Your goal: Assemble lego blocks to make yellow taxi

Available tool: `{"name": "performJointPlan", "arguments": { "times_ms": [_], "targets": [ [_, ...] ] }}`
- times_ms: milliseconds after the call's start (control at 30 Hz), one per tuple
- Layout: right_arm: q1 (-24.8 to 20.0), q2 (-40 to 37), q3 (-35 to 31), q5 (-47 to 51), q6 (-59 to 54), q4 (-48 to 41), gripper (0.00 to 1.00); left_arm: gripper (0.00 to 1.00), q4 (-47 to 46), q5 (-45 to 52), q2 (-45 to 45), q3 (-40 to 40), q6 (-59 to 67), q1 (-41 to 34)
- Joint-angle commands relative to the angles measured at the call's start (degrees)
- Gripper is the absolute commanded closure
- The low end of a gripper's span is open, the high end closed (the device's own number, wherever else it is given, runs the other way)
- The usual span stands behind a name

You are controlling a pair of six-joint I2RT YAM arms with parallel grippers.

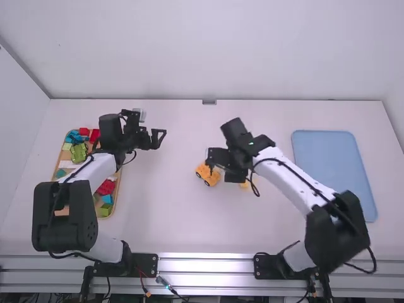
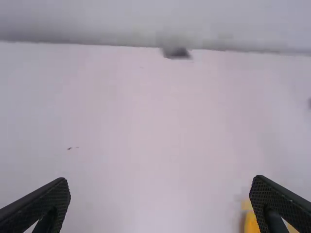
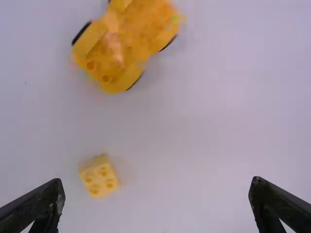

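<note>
High view: an orange-yellow plastic toy car [image 1: 207, 174] sits on the white counter [image 1: 177, 214] near the right black claw [image 1: 222, 172], probably parked centrally so both arms can reach.

Left wrist view: the left black claw [image 2: 160, 178] stands wide, empty.

Right wrist view: the right claw, wide and empty, has a pale-yellow studded plastic block [image 3: 99, 178] near one fingertip, the car beyond, likely awaiting it.

Smooth white links [image 1: 287, 183] join bulky, rounded black joints [image 1: 72, 216]. Thin black cables [image 1: 69, 254] loop outside; the bases have flat black plates [image 1: 144, 265]. The left tool [image 1: 161, 134] and right tool [image 1: 222, 164] are black, with tapering, textured fingers [image 2: 286, 203].
</note>
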Motion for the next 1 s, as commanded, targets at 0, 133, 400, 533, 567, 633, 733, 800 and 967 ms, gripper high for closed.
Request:
{"name": "performJointPlan", "arguments": {
  "times_ms": [0, 133, 400, 533, 567, 633, 733, 800, 967],
  "targets": [
    [-4.61, -4.07, 0.09, -15.30, -1.07, -0.90, 0.01, 0.01, -2.64, 20.44, 0.22, -0.44, 27.02, 0.44],
    [-10.25, -6.47, 0.09, -24.41, -0.50, -2.71, 0.01, 0.01, -12.72, 25.16, 0.24, 0.02, 52.78, -0.90],
    [-14.99, -6.40, 0.09, -34.91, -0.68, -7.43, 0.01, 0.01, -28.26, 18.86, 3.72, 5.57, 74.53, -9.57],
    [-14.95, -6.40, 0.09, -34.18, -2.05, -7.76, 0.01, 0.01, -37.77, 13.07, 9.92, 13.84, 81.15, -15.43],
    [-14.67, -6.40, 0.09, -34.67, -2.14, -7.91, 0.01, 0.01, -42.01, 12.04, 12.61, 17.07, 85.20, -16.63],
    [-14.29, -6.40, -0.02, -34.84, -2.01, -7.65, 0.01, 0.01, -46.95, 11.13, 15.87, 20.87, 89.79, -17.49],
    [-14.14, -6.40, -2.03, -34.58, -1.90, -3.93, 0.01, 0.01, -53.59, 11.47, 20.87, 25.57, 98.62, -17.68],
    [-14.67, -6.40, -6.12, -34.64, 0.55, 3.19, 0.01, 0.01, -58.40, 11.89, 24.79, 28.85, 104.39, -17.55],
    [-15.85, -6.40, -13.62, -35.32, 6.73, 15.85, 0.01, 0.01, -61.42, 12.20, 30.27, 33.11, 106.90, -17.99]
  ]
}}
